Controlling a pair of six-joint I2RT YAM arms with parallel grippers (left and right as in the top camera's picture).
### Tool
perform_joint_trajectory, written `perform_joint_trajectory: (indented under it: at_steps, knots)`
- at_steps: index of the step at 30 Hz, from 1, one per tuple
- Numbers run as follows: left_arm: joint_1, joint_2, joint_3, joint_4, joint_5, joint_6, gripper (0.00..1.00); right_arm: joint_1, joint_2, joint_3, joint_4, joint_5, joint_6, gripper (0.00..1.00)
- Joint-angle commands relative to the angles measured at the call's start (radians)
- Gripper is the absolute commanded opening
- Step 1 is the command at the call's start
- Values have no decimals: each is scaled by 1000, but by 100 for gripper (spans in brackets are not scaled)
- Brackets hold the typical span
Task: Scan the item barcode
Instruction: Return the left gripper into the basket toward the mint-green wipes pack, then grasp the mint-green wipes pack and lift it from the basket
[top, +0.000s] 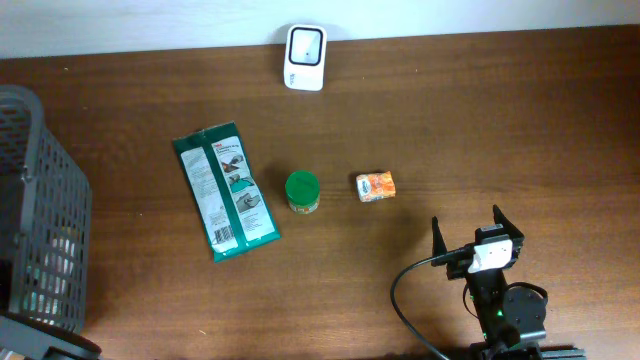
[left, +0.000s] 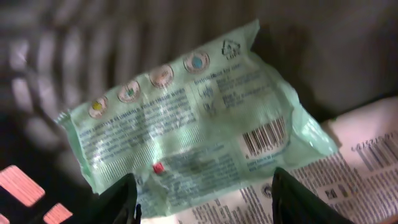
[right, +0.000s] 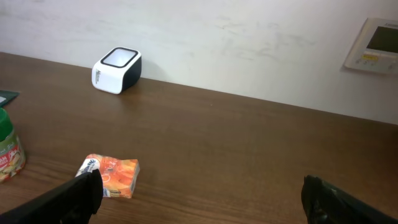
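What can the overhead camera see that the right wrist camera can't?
Only the overhead view: the grey basket at the left end of the table, the green packet in full, and the right arm behind its gripper. Only the right wrist view: a white wall panel. Both: the white scanner, the orange packet, the green-lidded jar, the wooden table and the open right gripper.

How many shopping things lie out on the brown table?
3: green packet left, green-lidded jar in the middle, small orange pack beside it. The basket holds more.
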Motion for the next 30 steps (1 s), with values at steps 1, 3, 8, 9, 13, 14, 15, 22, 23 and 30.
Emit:
perform_joint_trajectory:
  at_steps: [1, 3, 8, 9, 13, 14, 15, 22, 23, 30]
  knots:
    - [3, 24, -1, 4, -44, 17, 59, -5, -8, -6, -1, -13, 7, 99]
    - [3, 64, -1, 5, -62, 17, 61, -5, -8, -6, -1, -13, 7, 98]
    - [3, 122, -1, 43, -66, 17, 61, -5, -8, -6, -1, -13, 7, 98]
    - [3, 127, -1, 52, -66, 17, 62, -5, -8, -6, -1, -13, 7, 98]
    - [3, 147, -1, 95, -75, 18, 62, -5, -8, -6, -1, -13, 7, 98]
    - [3, 150, -1, 105, -91, 18, 62, -5, -8, -6, -1, -13, 7, 98]
    - [3, 155, -1, 114, -97, 18, 63, -5, -8, -6, -1, -13, 7, 98]
    - [3, 218, 0, 137, -92, 77, 59, -5, -8, -6, -1, -13, 7, 98]
    - [3, 218, 1, 140, -92, 77, 49, -5, -8, -6, -1, -13, 7, 98]
    - [2, 217, 61, 82, -79, 76, 0, -5, -8, -6, -1, -13, 7, 98]
